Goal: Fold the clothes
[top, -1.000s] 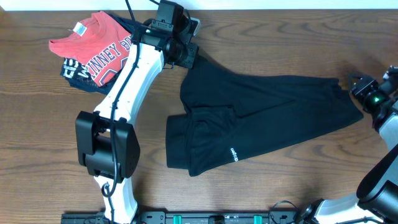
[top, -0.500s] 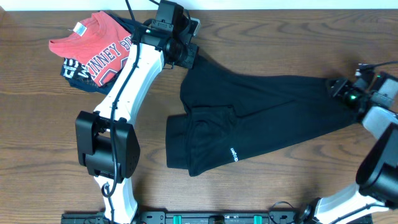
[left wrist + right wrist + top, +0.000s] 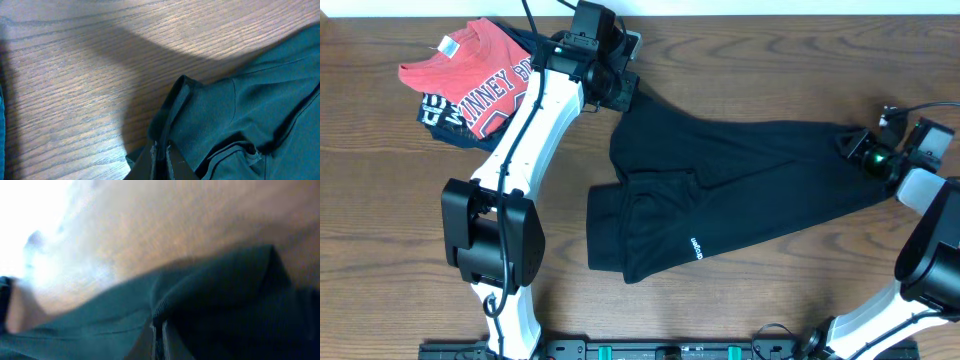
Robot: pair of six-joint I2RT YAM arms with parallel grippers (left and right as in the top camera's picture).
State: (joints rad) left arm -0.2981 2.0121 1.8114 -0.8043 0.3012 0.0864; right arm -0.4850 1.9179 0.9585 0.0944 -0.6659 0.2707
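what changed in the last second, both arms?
Right gripper moved left onto the black T-shirt at its right end and closed on it. Left gripper stays clamped on the shirt's far corner; the shirt's body and the red T-shirt are unmoved.

The black T-shirt [image 3: 750, 170] lies rumpled on the desk [image 3: 770, 310], stretched from the middle toward the right. Its small white logo [image 3: 696, 247] shows by the near edge.

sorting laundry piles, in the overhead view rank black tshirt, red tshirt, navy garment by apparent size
1. black T-shirt
2. red T-shirt
3. navy garment, mostly covered by the red one, full size unsure
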